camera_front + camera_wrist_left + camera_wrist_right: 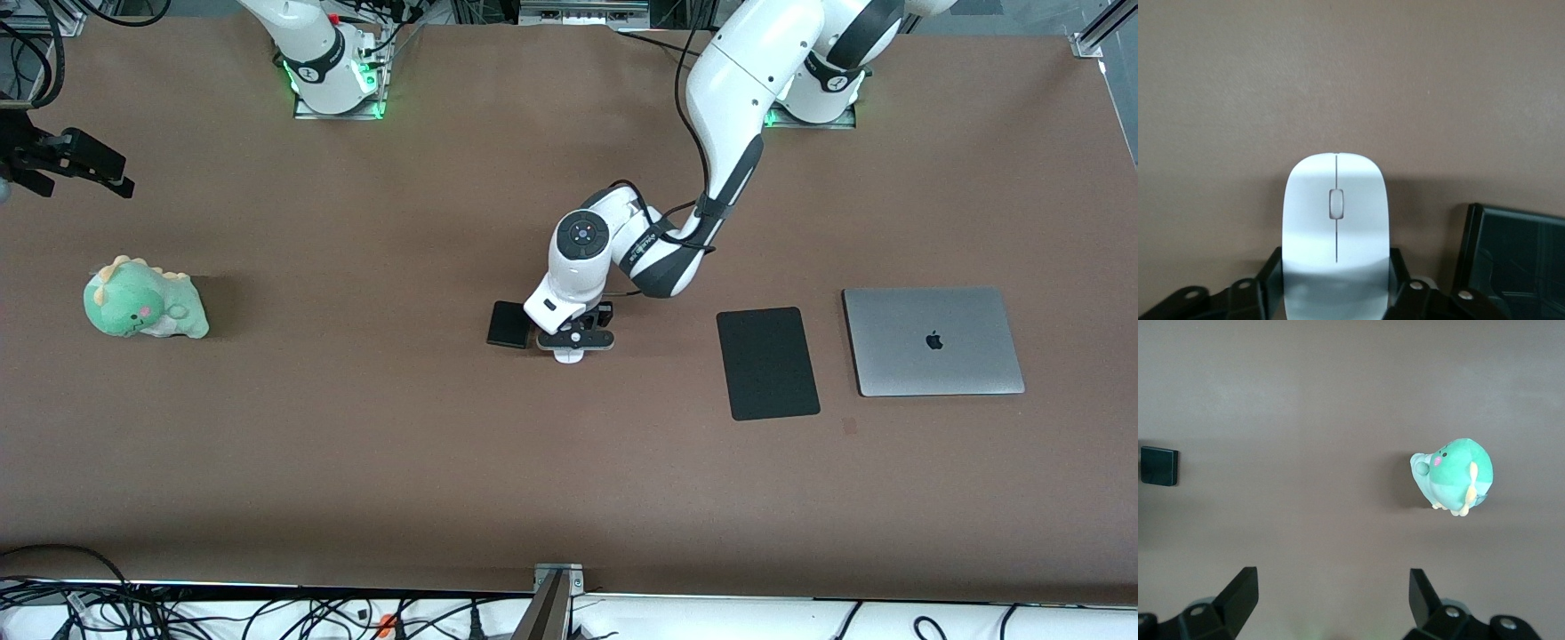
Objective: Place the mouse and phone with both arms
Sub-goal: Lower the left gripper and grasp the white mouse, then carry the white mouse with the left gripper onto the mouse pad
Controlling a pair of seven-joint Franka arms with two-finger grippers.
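Your left hand (570,347) is down on the worktop (356,427), fingers astride the mouse (1335,227) beside the phone (508,324); grip unconfirmed. Your right hand (1331,600) hangs wide open, empty.

Left arm (729,116) reaches down from its base to the middle of the brown desk (356,444), and the left gripper (575,342) is right down on the mouse (567,356) — only a sliver of white pokes out under it. The phone (508,324) lies flat just beside the mouse, toward the right arm's end. Toward the left arm's end there's a black mouse pad (768,363) and next to it a closed silver laptop (933,340), close together but not touching. The right gripper (89,164) hangs near the desk's edge at the right arm's end — a green plush dino (142,300) sits a bit nearer the camera there.
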